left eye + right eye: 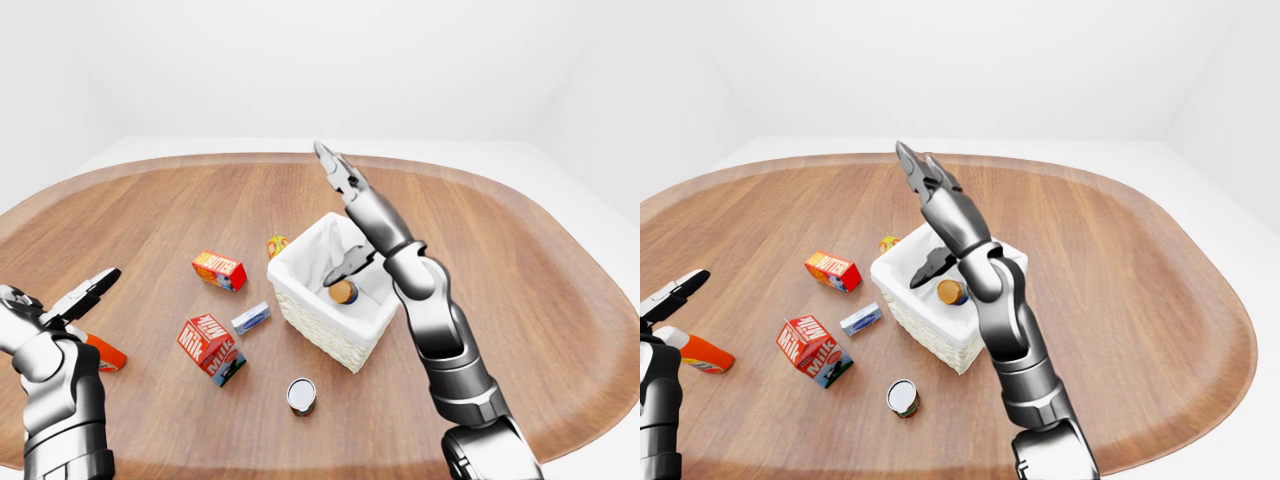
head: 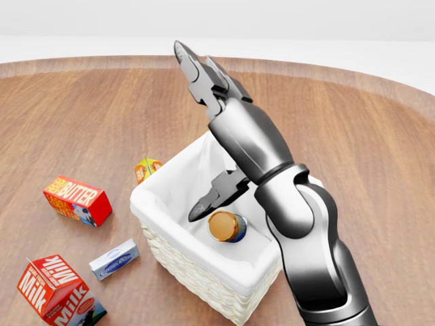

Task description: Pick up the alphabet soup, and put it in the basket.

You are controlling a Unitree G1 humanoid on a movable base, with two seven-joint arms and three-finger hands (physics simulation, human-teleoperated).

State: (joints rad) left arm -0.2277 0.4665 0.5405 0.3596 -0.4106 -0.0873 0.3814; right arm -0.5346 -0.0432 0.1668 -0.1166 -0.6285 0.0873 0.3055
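Wood table [image 1: 520,270] – basket [image 2: 204,282], milk ctn [image 2: 58,292], can [image 1: 301,395].

Head view close — eye views wider, overlapping

Right hand [image 2: 204,71] raised with fingers spread; left hand [image 1: 85,295] open, low at left

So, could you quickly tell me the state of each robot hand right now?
Left robot hand: open, holding nothing.
Right robot hand: open, empty, raised above the basket; the soup lies inside.
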